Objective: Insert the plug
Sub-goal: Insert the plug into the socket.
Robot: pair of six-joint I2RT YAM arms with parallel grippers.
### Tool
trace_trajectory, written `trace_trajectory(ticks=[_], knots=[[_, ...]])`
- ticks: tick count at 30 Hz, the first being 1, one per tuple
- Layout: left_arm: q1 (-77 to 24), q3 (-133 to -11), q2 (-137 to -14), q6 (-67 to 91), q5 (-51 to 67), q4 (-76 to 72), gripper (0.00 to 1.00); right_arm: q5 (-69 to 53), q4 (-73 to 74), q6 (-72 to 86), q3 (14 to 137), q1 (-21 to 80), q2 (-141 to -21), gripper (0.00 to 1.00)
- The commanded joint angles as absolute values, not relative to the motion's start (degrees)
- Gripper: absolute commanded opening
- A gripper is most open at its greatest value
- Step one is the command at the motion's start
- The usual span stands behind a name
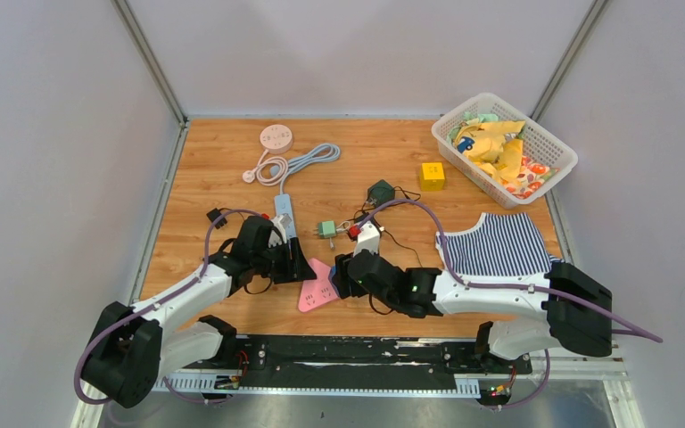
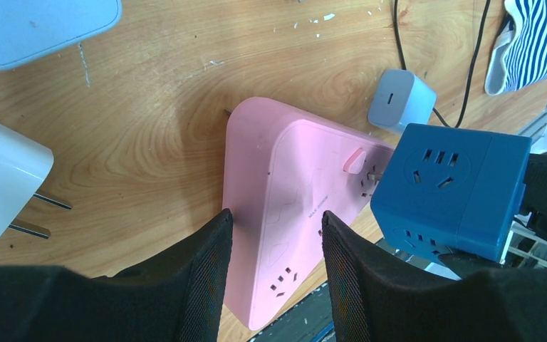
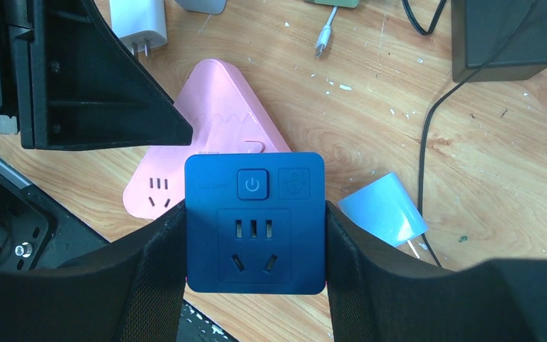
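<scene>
Wooden table [image 1: 232,178], bearing everything described. At its far right corner, a white basket [image 1: 499,100] heaped with yellow and mixed items; nearer on the right, a striped cloth [image 1: 499,245] lying flat. Near the front edge, between my two arms, a pink triangular strip [image 1: 318,287] lies flat with its sockets facing up. My left end effector [image 2: 276,228] stands over the strip's left side, half open; one finger is at the strip's left edge and the other is over its top face. It encloses nothing, and I cannot tell whether it touches the strip. My right end effector [image 3: 255,214] is closed on a blue cube [image 3: 255,221], with a finger [image 3: 160,271] pressed on each side. The cube's face with the power button and socket faces the wrist camera. The cube hangs at the strip's right corner, over its edge; its underside is hidden. A white charger [image 2: 0,178] lies just left of the strip, prongs toward it. A pale adapter [image 2: 401,100] lies just beyond the cube.
</scene>
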State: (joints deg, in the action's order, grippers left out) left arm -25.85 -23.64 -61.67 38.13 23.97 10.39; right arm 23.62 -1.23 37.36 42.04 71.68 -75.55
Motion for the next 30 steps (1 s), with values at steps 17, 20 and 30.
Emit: trace_trajectory(ticks=[17, 20, 30], knots=[[-25.75, -22.91, -62.28, 38.23, 24.75, 9.58, 0.50, 28.39, -0.66, 37.61, 44.07, 74.15, -73.60, 0.00], [-25.75, -22.85, -62.16, 38.23, 24.70, 9.69, 0.50, 28.56, -0.76, 37.98, 43.88, 74.50, -74.27, 0.00], [-25.75, -22.86, -62.16, 38.32, 24.78, 9.67, 0.50, 31.01, -1.04, 38.05, 42.35, 74.97, -75.37, 0.00]])
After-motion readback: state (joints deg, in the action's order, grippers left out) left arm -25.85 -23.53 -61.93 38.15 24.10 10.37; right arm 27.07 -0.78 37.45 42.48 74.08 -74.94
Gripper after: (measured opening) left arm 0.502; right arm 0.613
